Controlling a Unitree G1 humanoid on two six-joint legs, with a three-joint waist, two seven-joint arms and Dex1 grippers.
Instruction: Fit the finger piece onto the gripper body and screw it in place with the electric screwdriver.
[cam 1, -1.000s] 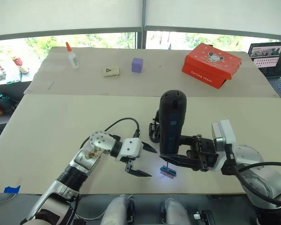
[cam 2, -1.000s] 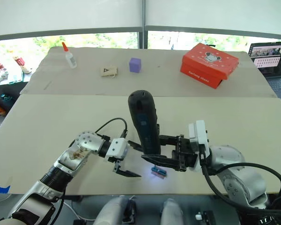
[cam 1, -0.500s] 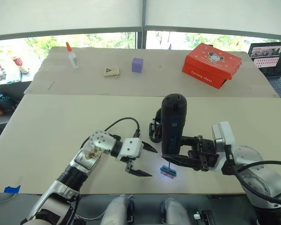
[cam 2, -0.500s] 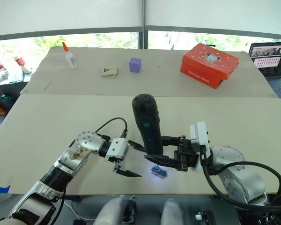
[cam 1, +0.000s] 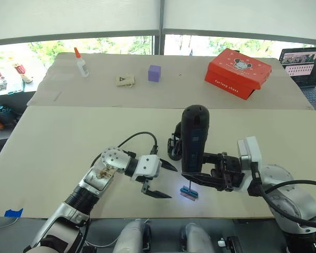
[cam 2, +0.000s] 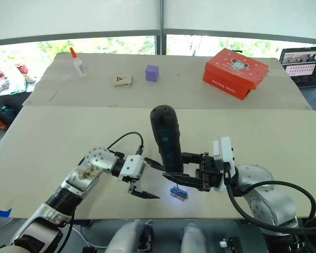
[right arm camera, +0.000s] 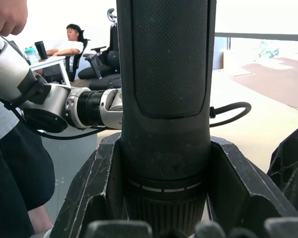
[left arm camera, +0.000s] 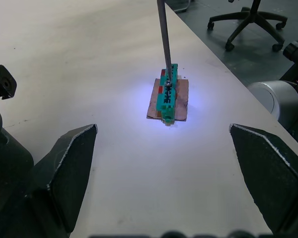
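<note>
With the right gripper (cam 1: 203,176) clamped on the upright electric screwdriver (cam 1: 194,139) and the left gripper (cam 1: 160,179) spread empty, its bit could slip off the green block (left arm camera: 167,95).

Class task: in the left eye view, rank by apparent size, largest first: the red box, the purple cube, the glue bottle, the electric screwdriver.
1. red box
2. electric screwdriver, though nearer the camera
3. glue bottle
4. purple cube, well right of the bottle

Left gripper (cam 1: 161,179): your fingers spread wide, empty, just left of the electric screwdriver (cam 1: 194,138).
Right gripper (cam 1: 203,173): your fingers clamped around the electric screwdriver's lower barrel, forearm reaching in from its right.
</note>
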